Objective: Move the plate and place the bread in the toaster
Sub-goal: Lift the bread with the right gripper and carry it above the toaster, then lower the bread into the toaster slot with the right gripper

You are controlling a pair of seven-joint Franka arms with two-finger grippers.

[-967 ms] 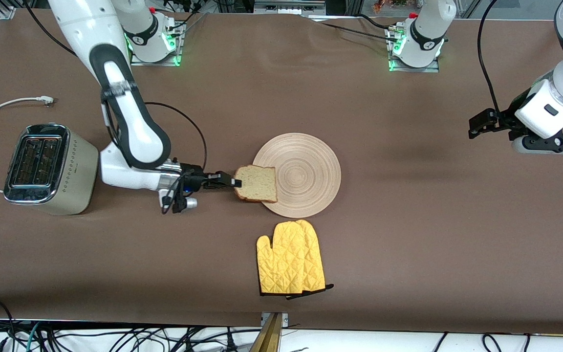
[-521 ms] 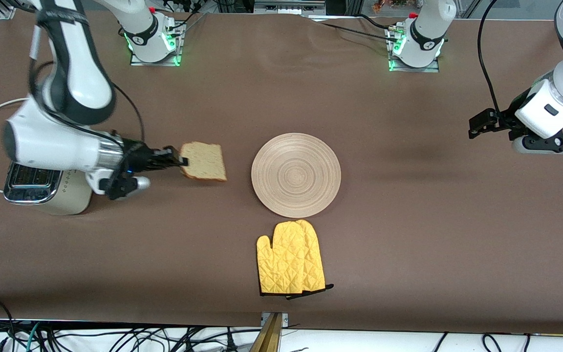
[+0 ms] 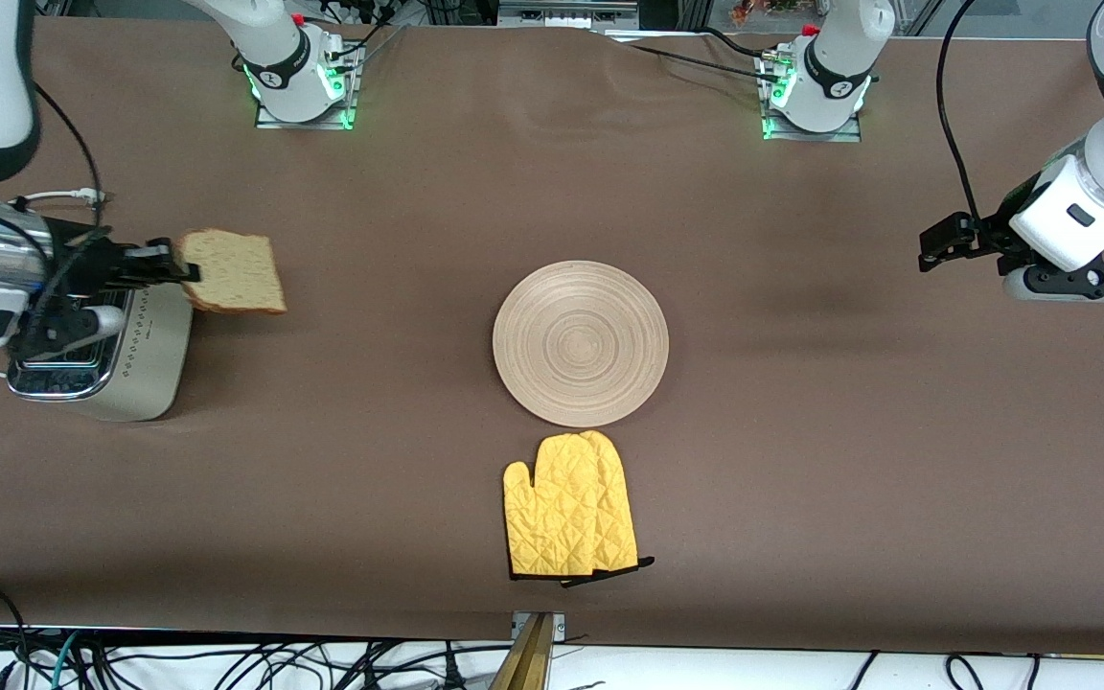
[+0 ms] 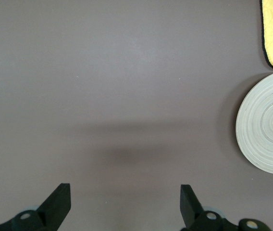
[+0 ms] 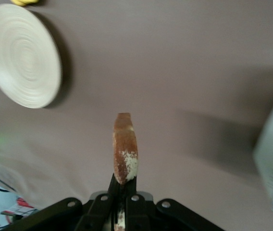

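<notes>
Speckled light-brown bread slice held upright in air, beside cream-beige chrome-topped toaster.

Pinched at crust by right gripper, pointing toward grooved round light-wood plate; left gripper waiting, jaws spread.

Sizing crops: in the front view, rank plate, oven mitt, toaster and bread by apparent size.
1. plate
2. toaster, partly hidden, and oven mitt: too alike to rank
3. bread, held up nearer the camera

No words, brand names, labels or numbers can be read on anything in these pictures.
</notes>
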